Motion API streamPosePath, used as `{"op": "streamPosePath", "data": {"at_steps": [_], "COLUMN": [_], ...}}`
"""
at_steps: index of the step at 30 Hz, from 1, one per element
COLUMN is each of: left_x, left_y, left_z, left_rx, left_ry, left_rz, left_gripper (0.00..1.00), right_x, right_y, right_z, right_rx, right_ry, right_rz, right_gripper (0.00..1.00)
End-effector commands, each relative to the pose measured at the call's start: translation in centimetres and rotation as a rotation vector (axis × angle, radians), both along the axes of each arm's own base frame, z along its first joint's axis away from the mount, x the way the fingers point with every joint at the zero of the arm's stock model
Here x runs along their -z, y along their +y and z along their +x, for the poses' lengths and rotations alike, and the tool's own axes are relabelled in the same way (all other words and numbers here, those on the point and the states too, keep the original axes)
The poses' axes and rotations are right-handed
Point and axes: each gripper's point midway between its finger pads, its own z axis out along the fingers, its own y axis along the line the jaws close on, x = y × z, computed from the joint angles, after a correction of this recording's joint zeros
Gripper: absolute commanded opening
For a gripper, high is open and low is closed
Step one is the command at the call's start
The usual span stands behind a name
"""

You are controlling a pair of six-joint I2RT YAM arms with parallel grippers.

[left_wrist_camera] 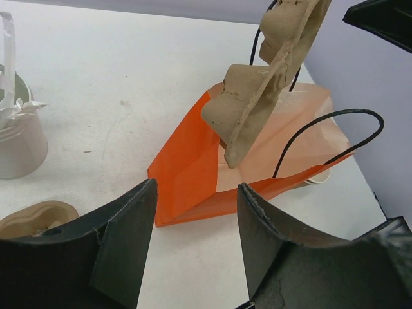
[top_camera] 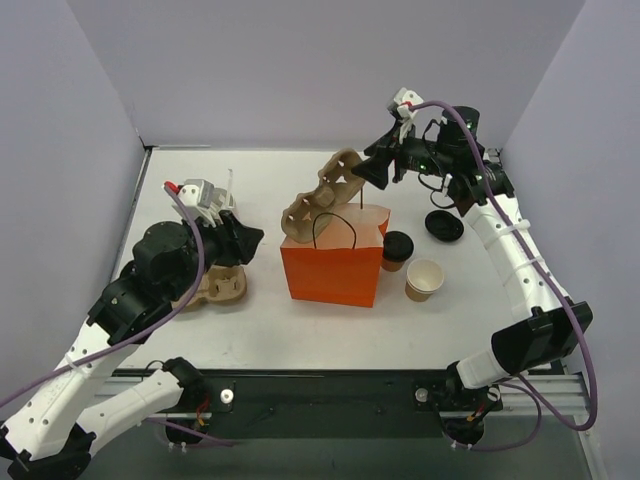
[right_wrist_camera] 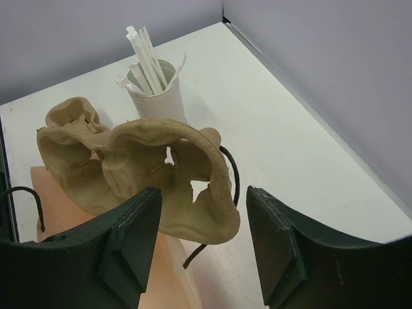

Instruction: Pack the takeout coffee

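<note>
The left gripper hangs with jaws wide and empty above a spare tray, facing the bag but not bracing it. If the bag gets pushed or pulled, nothing on this side would stop it sliding or folding. The stirrer cup stands behind, clear of trouble. The carrier leans steeply out of the bag's mouth, only its lower end inside. The right gripper sits at the carrier's upper edge with jaws wide around the rim, not clamped. A careless closing or nudge here could tip the carrier out or drag the light bag over by its handles. The coffee, lid on, stands on the table just beside the bag's right wall, perhaps touching it. Any shift of the bag that way could knock it over. Near it stands a lidless cup, easily mistaken for the coffee, with a loose lid behind. Until the carrier lies flat, a cup lowered in would likely sit crooked and spill.
</note>
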Motion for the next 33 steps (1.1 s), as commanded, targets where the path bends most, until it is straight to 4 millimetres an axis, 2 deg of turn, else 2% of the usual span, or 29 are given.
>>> {"op": "streamPosePath", "data": {"at_steps": [1, 8, 12, 15, 16, 19, 25, 30, 33], "left_x": [-0.4, -0.4, -0.3, -0.1, 0.0, -0.2, -0.2, -0.3, 0.2], "left_y": [0.9, 1.4, 1.6, 1.8, 1.9, 2.1, 2.3, 1.9, 1.9], "left_z": [-0.2, -0.2, -0.2, -0.4, -0.4, -0.6, -0.4, -0.4, -0.2], "left_rx": [-0.023, -0.042, -0.048, -0.052, -0.054, -0.058, -0.067, -0.058, -0.062], "left_ry": [-0.021, -0.022, -0.023, -0.019, -0.018, -0.02, -0.027, -0.025, -0.014], "left_rz": [0.01, 0.017, 0.019, 0.023, 0.025, 0.026, 0.031, 0.026, 0.034], "left_gripper": [0.62, 0.62, 0.62, 0.62, 0.62, 0.62, 0.62, 0.62, 0.62], "right_x": [-2.3, -1.2, -1.1, -1.0, -1.1, -1.6, -2.6, -3.7, -4.8], "right_y": [1.0, 2.4, 2.7, 2.8, 2.8, 2.5, 2.1, 2.0, 2.0], "right_z": [0.0, 0.4, 0.8, 1.3, 1.4, 1.3, 0.5, -0.3, -1.0], "right_rx": [-0.084, -0.117, -0.109, -0.092, -0.089, -0.071, -0.059, -0.043, -0.029], "right_ry": [-0.137, -0.159, -0.19, -0.194, -0.203, -0.22, -0.239, -0.192, -0.152], "right_rz": [-0.017, -0.064, -0.089, -0.103, -0.104, -0.111, -0.108, -0.061, -0.014], "right_gripper": [0.56, 0.55, 0.5, 0.39, 0.31, 0.18, 0.04, 0.05, 0.1]}}
